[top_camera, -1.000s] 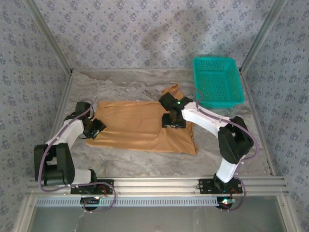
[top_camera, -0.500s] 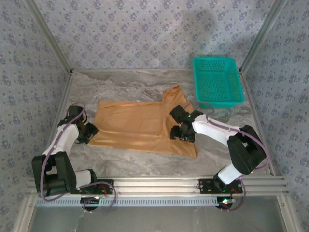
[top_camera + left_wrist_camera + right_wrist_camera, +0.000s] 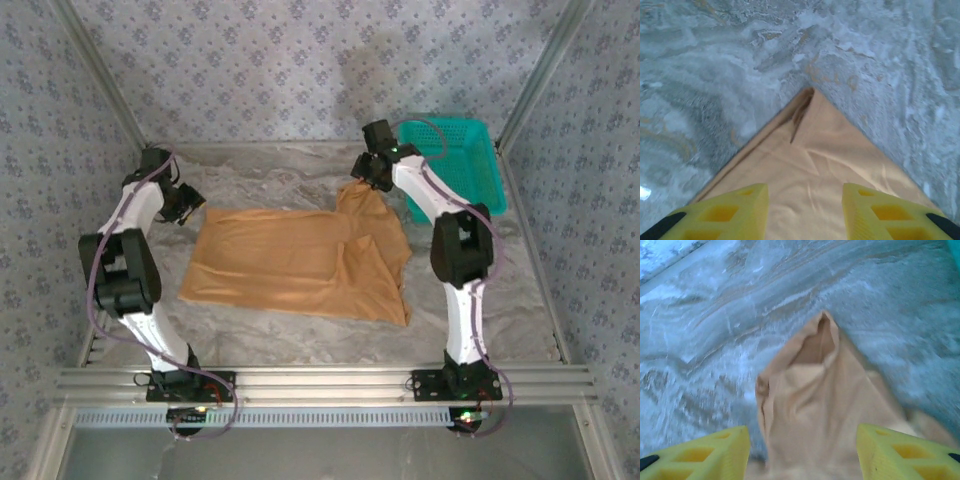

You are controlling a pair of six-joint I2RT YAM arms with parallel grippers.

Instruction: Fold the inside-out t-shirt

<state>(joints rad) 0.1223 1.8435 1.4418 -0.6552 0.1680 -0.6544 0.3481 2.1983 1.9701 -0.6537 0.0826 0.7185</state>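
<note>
You have the marbled table [image 3: 300, 330] filling the middle of the overhead frame. On it the tan-orange inside-out t-shirt [image 3: 290, 262] lies mostly flat at centre, its right side rumpled, with one peak of cloth pointing toward the upper right. The teal basket [image 3: 470, 160] sits at upper right, near that peak. Your left gripper [image 3: 188, 205] is at the shirt's upper-left corner; in its wrist view [image 3: 804, 200] the yellow fingers [image 3: 735, 210] stand apart above flat cloth, pinching nothing. Your right gripper [image 3: 372, 172] is at the peak; its wrist view [image 3: 802, 442] shows the jaws spread wide over bunched cloth, not closed on it.
</note>
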